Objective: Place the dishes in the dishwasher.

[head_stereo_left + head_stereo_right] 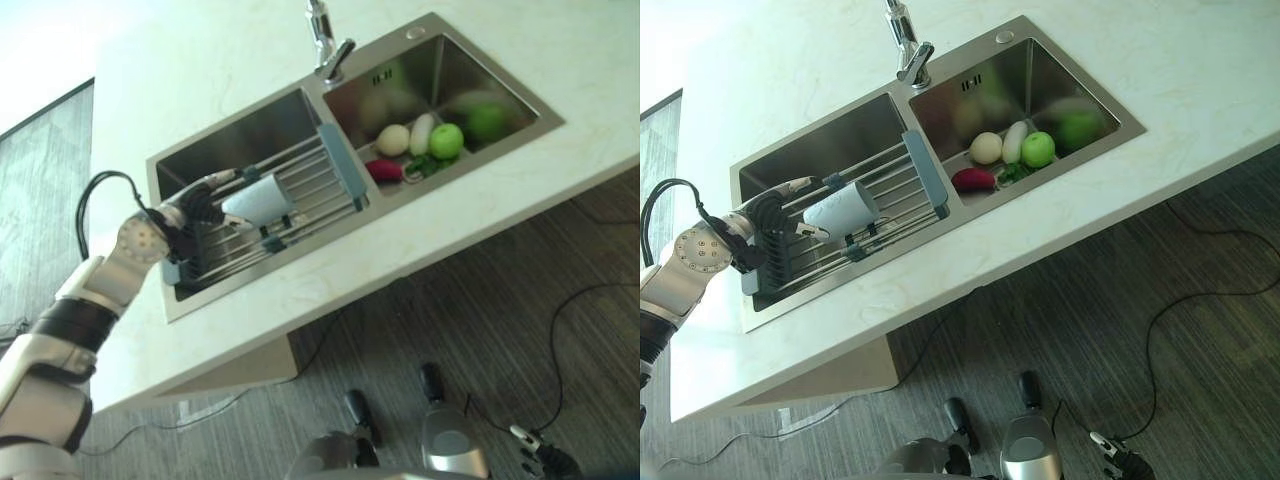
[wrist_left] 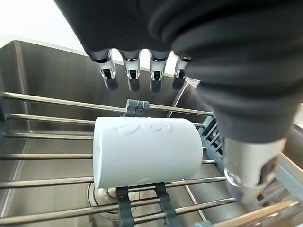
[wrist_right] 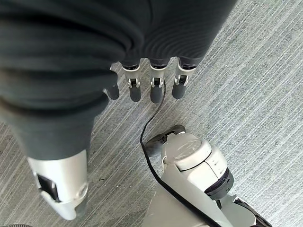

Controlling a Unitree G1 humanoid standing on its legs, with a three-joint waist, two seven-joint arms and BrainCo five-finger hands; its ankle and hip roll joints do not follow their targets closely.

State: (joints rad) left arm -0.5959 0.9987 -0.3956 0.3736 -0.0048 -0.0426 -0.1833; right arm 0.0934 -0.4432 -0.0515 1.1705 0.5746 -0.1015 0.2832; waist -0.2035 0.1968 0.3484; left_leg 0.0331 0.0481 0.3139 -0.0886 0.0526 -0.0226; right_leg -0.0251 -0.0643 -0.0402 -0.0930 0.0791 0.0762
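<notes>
A pale marbled counter (image 1: 480,215) holds a steel double sink (image 1: 1080,70) with a faucet (image 1: 906,45) behind the divider. Across the left basin lies a wire rack (image 1: 890,195), and on it a white cup (image 2: 144,151) on its side. The left hand (image 2: 137,75) hovers just over the cup, fingers (image 2: 157,81) straight, holding nothing. Vegetables (image 1: 1012,150) sit in the right basin. The right hand (image 3: 151,82) hangs with relaxed fingers above a grey striped floor (image 1: 1120,330).

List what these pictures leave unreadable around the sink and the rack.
- Left hand over the white cup, left wrist view: contact cannot be judged.
- Drain under the cup: mostly hidden by cup and rack.
- Red vegetable and greens in the right basin: too small to identify.
- Faucet: top cut off.
</notes>
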